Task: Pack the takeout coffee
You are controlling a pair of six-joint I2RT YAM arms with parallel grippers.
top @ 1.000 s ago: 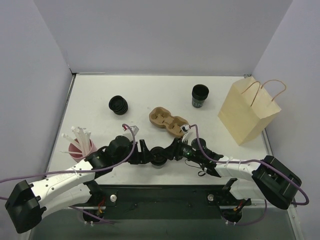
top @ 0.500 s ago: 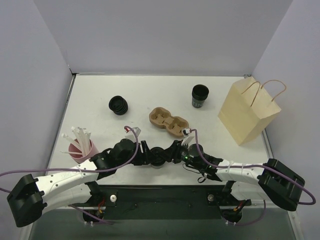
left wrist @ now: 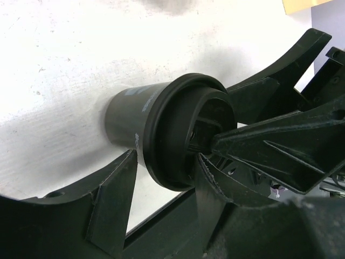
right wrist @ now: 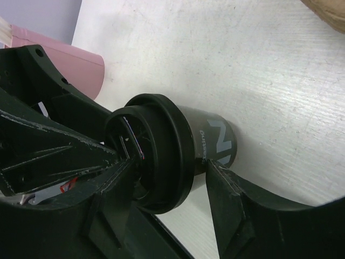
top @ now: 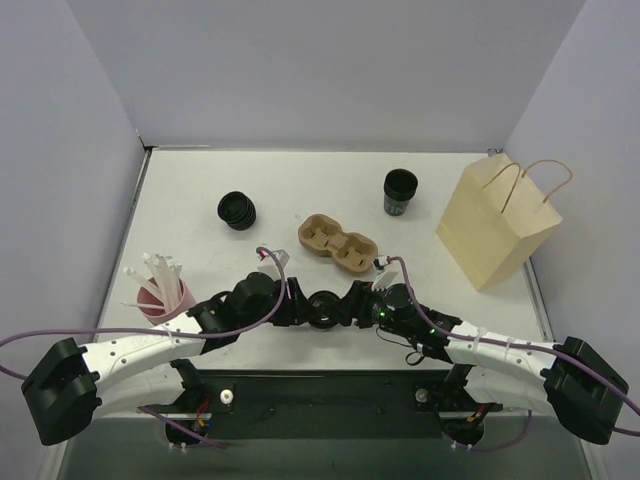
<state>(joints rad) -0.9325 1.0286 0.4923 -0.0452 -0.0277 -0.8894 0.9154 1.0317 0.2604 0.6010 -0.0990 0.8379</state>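
Top external: the takeout coffee (top: 322, 307) stands upright between left tool (top: 308, 311) and right tool (top: 340, 305), both straddling it (pinching or loose, cannot tell); the carrier (top: 338, 243) lies just behind them, near the middle of the table.

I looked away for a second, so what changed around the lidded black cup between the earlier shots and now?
Both arms slid right; the left gripper and right gripper still flank the takeout coffee, which seems nudged slightly right. Whether either grips it cannot be told. The pulp carrier, paper bag, cup stack, lid stack and pink straw cup stayed put.
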